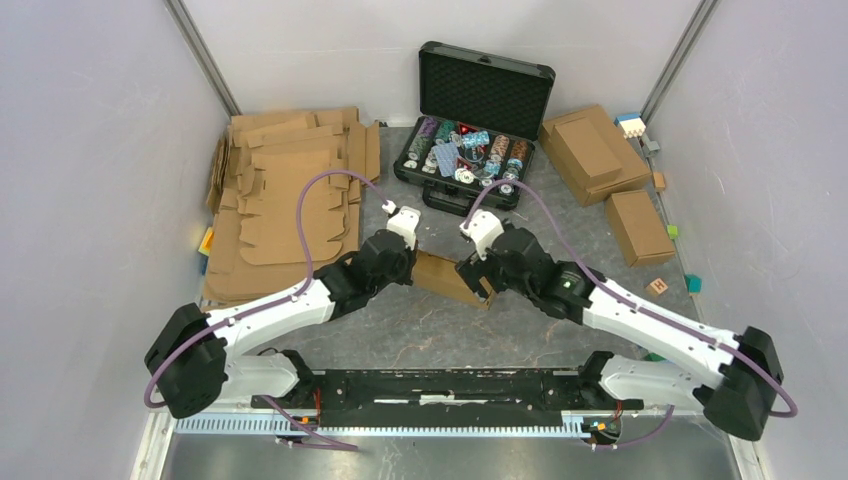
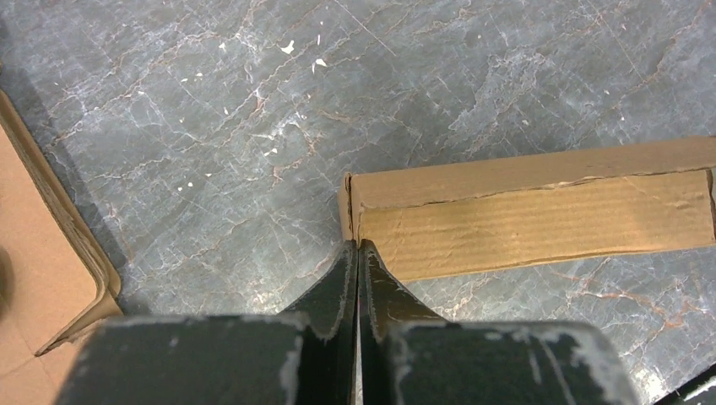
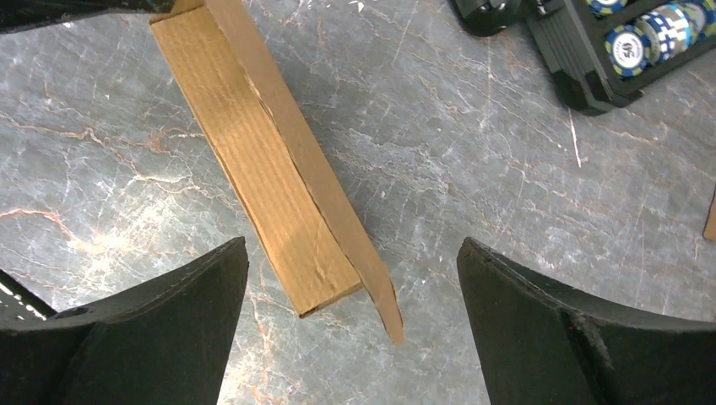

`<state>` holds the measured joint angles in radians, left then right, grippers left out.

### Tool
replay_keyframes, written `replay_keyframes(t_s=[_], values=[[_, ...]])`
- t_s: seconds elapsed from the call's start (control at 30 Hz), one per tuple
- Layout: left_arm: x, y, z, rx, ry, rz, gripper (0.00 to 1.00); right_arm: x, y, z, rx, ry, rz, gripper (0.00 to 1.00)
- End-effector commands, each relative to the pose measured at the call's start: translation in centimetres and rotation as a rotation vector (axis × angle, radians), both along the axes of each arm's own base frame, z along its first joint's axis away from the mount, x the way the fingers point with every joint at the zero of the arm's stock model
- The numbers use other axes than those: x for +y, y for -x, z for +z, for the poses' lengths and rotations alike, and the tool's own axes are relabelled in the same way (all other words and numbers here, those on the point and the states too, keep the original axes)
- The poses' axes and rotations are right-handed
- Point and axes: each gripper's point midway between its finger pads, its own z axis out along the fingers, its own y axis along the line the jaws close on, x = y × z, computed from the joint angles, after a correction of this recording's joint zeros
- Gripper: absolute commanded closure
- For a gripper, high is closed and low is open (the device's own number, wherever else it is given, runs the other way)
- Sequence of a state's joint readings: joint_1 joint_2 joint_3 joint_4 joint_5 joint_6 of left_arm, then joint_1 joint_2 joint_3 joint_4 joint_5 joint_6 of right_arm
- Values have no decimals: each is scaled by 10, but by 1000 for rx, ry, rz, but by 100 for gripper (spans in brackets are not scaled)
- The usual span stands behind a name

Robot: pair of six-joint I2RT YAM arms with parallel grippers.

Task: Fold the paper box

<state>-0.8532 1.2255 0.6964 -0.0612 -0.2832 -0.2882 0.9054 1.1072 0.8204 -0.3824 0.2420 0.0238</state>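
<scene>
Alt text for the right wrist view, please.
The right gripper hangs open above the near end of the paper box, which lies on the grey marbled table. A black case of poker chips sits top right.

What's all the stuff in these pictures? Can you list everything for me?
small brown cardboard paper box: one, brown, middle of the table, between the grippers
flat brown cardboard blanks: many overlapping, brown, far left
open black case: one, black, far middle, holding rows of coloured chips
folded brown cardboard boxes: at least two, brown, far right
small toy blocks: several, mixed colours, mostly along the right edge
grey marbled table: one, grey, under everything
left gripper: one, black, shut, tips at one end of the paper box
right gripper: one, black, open, fingers either side of the other end
</scene>
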Motion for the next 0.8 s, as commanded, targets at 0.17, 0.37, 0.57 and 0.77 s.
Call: replay_keyframes(t_s=[0.17,0.37,0.57,0.77], values=[[-5,4,7,17,36,3,98,-40,19,11,2,-118,-163,10],[-6,5,7,17,39,2,98,-48,22,-3,28,-82,-198,23],[-6,5,7,16,37,2,98,-51,13,-17,43,-81,-231,31],[-7,5,5,22,31,-1,98,-50,3,-27,90,-145,-249,40]])
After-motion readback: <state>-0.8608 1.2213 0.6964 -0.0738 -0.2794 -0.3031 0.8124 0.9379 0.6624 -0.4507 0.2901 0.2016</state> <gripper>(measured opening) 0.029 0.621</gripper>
